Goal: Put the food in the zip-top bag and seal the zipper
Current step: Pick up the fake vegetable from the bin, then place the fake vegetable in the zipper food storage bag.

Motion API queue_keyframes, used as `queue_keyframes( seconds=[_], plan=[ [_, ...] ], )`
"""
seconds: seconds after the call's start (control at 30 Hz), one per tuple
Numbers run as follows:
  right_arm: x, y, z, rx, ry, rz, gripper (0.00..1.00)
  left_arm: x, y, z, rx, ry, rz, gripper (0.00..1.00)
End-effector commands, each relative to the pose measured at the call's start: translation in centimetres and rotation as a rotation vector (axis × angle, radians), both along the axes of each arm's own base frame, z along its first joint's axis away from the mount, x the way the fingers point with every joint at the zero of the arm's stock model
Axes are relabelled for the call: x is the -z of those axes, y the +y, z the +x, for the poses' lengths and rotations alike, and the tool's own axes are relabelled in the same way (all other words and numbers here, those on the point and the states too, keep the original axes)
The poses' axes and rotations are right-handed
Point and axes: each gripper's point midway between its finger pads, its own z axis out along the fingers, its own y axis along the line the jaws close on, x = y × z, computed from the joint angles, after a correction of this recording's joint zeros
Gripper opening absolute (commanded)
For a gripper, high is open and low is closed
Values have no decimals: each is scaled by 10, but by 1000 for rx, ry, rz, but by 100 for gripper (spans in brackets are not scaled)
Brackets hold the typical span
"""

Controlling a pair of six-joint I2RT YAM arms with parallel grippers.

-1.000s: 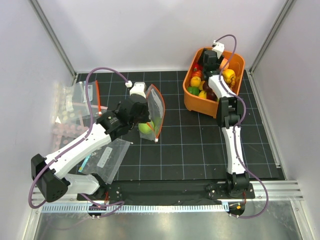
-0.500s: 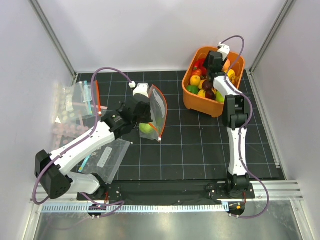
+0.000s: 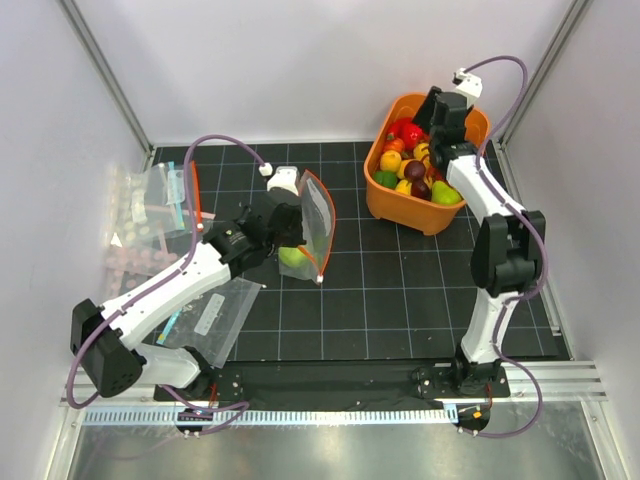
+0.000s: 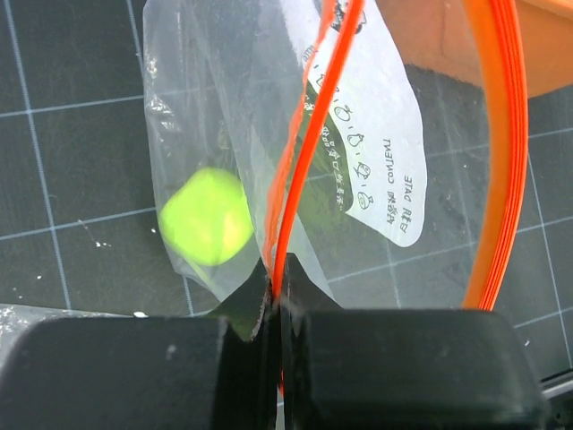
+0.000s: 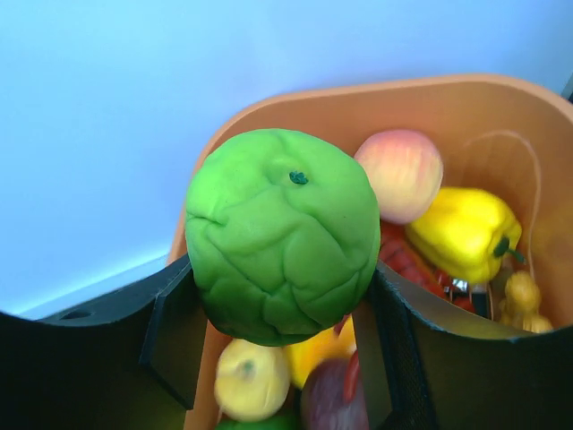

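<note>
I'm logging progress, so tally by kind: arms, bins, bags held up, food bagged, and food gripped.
Arms: 2, left and right
Bin: 1
Bag held up: 1
Food bagged: 1, green
Food gripped: 1, green, in right gripper
Total: 6

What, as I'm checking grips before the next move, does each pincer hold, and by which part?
Left pincer: the zip-top bag, pinched at its orange-red zipper strip. Right pincer: a green cabbage-like toy, clamped across its sides above the orange bin.
</note>
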Motion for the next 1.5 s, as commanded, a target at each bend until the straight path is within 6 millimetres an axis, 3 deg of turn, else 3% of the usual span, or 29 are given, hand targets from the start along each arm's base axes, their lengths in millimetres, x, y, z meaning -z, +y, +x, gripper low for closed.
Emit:
queue_keyframes(
  seconds=[0.0,0.03,0.07,0.1,0.13,0.17,0.23,0.27,0.37,0.4,0.43,0.5,0.57,0.73,0.87,1.03,1.27,1.4,1.47],
  plan=[
    [-34,39,-38,-96,-31,60,24,-12,-12,3,30,-20,-54,0],
    [-25,48,-50,-115,-7,65,24,-12,-12,3,33,-20,-56,0],
    [-42,55,-65,-133,-35,69,24,-12,-13,3,36,-20,-57,0],
    [-44,64,-75,-153,-36,73,24,-13,-13,3,39,-22,-57,0],
    [-35,88,-88,-222,-9,81,24,-14,-13,3,41,-24,-58,0],
    [-47,98,-100,-255,-22,119,23,-14,-14,2,46,-25,-57,0],
    [-33,132,-125,-361,52,134,22,-16,-14,3,48,-31,-58,0],
    [-47,142,-141,-392,31,143,21,-16,-13,3,49,-32,-58,0],
    [-41,169,-177,-497,48,169,20,-16,-13,4,45,-36,-51,0],
    [-60,172,-192,-536,0,200,20,-15,-13,4,45,-35,-49,0],
    [-50,178,-204,-573,17,216,20,-14,-16,3,59,-27,-55,0],
    [-64,194,-232,-665,-20,242,20,-15,-20,1,79,-20,-64,0],
    [-62,211,-258,-753,-14,252,20,-14,-20,2,82,-17,-61,0],
    [-77,221,-303,-853,-132,284,20,-16,-17,2,71,-28,-52,0],
    [-77,231,-318,-922,-137,221,20,-15,-16,4,65,-30,-42,0],
    [-63,254,-328,-1013,-114,234,20,-12,-16,4,64,-24,-38,0],
    [-32,278,-323,-1043,-20,183,21,-14,-14,5,57,-36,-42,0],
    [-24,282,-321,-1027,8,153,34,-16,-14,4,56,-44,-50,0],
    [-21,281,-318,-1007,16,145,33,-18,-14,3,58,-48,-58,0]
  ],
)
